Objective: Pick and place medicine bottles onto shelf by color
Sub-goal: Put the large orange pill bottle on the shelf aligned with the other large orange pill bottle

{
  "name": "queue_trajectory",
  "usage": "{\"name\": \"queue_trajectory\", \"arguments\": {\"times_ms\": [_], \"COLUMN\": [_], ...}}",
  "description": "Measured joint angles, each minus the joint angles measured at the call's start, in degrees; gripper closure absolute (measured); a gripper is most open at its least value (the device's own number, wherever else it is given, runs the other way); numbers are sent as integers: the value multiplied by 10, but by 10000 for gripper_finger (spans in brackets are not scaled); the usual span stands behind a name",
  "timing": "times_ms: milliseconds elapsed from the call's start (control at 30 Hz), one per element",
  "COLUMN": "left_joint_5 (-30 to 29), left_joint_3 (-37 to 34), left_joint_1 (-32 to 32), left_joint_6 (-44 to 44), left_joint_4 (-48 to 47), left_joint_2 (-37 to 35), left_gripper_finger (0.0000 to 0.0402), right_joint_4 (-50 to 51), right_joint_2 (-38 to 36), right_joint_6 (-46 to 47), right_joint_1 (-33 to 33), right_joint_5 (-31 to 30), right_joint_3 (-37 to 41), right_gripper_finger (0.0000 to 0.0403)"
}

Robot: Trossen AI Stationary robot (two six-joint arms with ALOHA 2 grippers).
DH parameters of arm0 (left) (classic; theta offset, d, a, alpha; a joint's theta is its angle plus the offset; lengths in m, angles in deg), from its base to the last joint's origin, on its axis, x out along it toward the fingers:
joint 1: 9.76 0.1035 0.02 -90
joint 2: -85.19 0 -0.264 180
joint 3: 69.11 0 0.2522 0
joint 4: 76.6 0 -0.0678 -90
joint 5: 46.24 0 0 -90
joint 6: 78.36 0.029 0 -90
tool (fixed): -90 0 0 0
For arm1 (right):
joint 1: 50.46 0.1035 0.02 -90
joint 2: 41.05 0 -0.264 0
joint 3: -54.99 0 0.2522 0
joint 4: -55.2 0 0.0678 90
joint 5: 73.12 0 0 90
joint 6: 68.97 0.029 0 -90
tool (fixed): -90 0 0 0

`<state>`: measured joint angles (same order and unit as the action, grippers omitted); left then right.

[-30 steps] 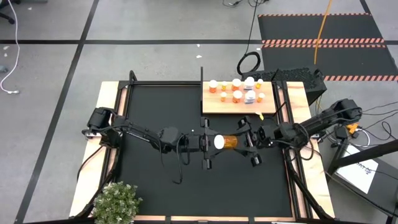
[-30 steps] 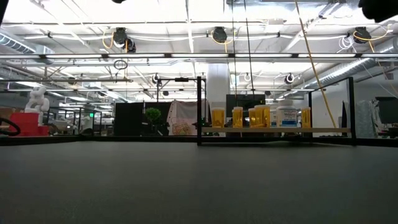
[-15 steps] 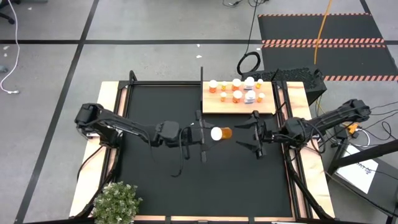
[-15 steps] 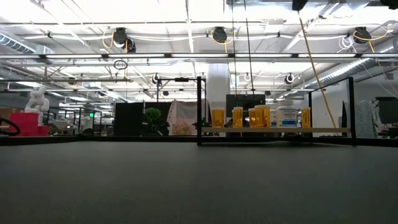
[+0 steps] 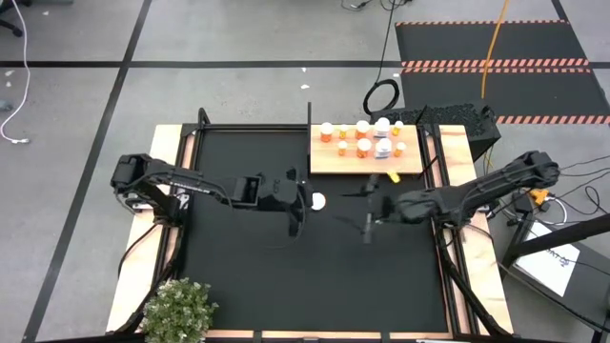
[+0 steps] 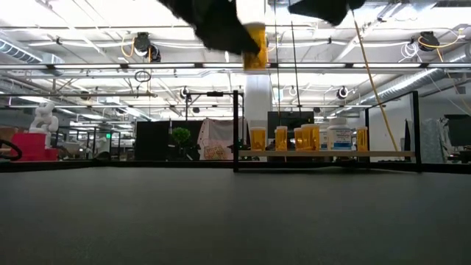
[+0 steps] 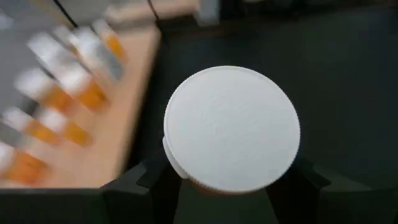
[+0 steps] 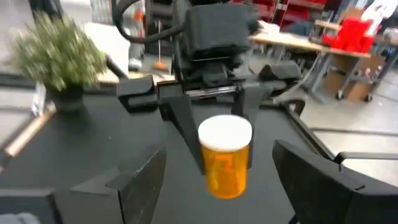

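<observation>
left gripper (image 5: 303, 201) over middle of black mat (image 5: 238, 276), fingers clamped on orange bottle (image 5: 317, 201), white cap up, held high above mat. right gripper (image 5: 367, 208) just beside it, fingers spread wide, nothing between them. other bottles (image 5: 363, 137) upright on wooden shelf (image 5: 334, 163) at mat's far right corner. potted plant (image 5: 177, 311) at near left corner.

place: robotics lab / industrial workshop hall | evidence: grey floor with black tape lines (image 5: 114, 95); hazard-striped mat (image 5: 496, 65); loose cables (image 5: 381, 95); ceiling pipes and strip lights (image 6: 221, 44); black-framed desk (image 5: 248, 129); red equipment (image 8: 354, 28) on benches; potted plant (image 5: 178, 310)
</observation>
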<state>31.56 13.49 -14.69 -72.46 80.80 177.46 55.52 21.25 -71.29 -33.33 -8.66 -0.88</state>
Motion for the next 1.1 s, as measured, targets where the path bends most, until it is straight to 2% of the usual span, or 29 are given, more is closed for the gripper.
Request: {"name": "queue_trajectory", "arguments": {"times_ms": [133,233,367,733,1100], "left_joint_5": [71,86,93,94,92], "left_joint_3": [0,0,-1,-1,0], "left_joint_1": [4,-5,-13,-15,-15], "left_joint_6": [-26,-26,-20,-28,-30], "left_joint_4": [-9,-14,-27,-33,-29], "left_joint_2": [15,25,32,35,34], "left_gripper_finger": [204,204,204,204,204], "right_joint_4": [13,6,-18,-24,-28], "right_joint_2": [73,114,148,162,172], "right_joint_6": [-6,-4,10,12,-14], "right_joint_1": [-15,-33,-60,-81,-80], "right_joint_5": [0,8,79,199,211], "right_joint_3": [-32,-48,-55,-55,-55], "right_gripper_finger": [112,112,112,112,116]}}
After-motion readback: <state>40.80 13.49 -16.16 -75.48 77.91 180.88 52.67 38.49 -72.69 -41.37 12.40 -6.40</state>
